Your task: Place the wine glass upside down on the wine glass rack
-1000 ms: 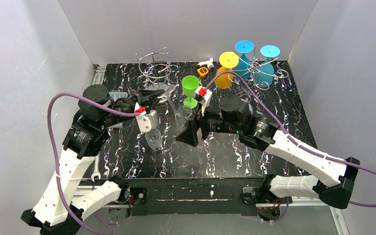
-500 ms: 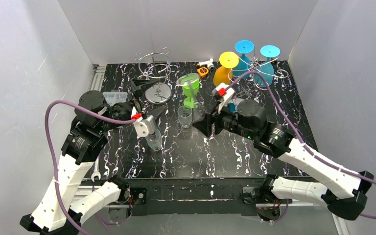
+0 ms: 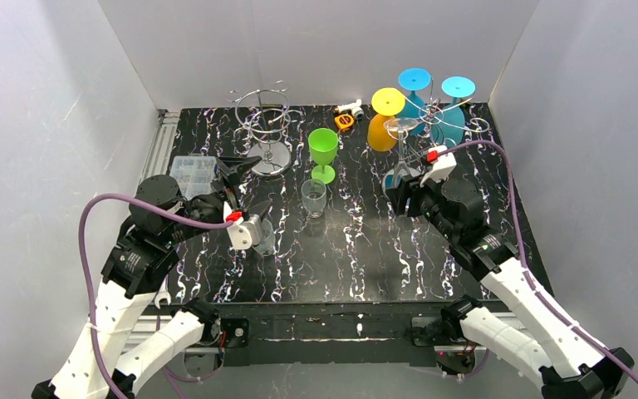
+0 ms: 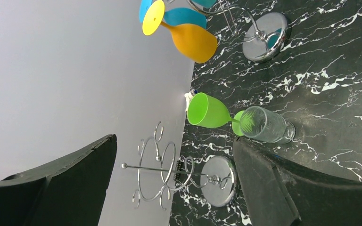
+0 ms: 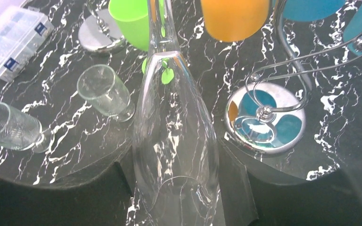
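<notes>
Wine glass is just left of rack, tumbler farther left.

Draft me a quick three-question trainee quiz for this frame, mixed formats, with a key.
1. True or false: the right end effector grips the clear wine glass by its bowl, with the stem pointing away from the wrist.
2. How many coloured glasses hang on the loaded rack? A) one B) three C) five
3. Fill in: the left end effector has its jaws ___ and holds nothing.

Key: 1 true; 2 B; 3 open.
</notes>
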